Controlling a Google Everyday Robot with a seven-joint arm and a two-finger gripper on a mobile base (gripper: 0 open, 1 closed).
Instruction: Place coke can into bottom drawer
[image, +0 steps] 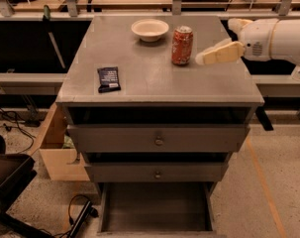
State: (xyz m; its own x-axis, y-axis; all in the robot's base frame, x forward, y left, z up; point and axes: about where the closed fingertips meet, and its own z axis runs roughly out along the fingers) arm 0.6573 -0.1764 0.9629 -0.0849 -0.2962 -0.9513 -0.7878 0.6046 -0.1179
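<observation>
Three things stand on the grey cabinet top (154,83), and I take them from the left. Nearest the left front edge lies a black snack packet (109,78), flat and well apart from everything else. Further back, near the far edge, sits a pale bowl (149,29). Below, under two shut drawer fronts (159,139), the bottom drawer (157,212) is pulled out, its dark floor bare. The coke can (182,45) stands upright just right of the bowl, not touching it. My gripper (209,56) hangs just beside the can on its right, about level with its top and pointing at it, with a sliver of tabletop showing between us. My claw is wide apart.

I judge the grasp has not begun, so the risks lie ahead. If I come in too low or off-centre, I may nudge the can and tip it toward the bowl, or send it rolling. If I pinch off-centre, the smooth wall could slip out on the way down. The drop to the drawer is long and passes the cabinet's front edge, where a careless arc could knock the can loose.
</observation>
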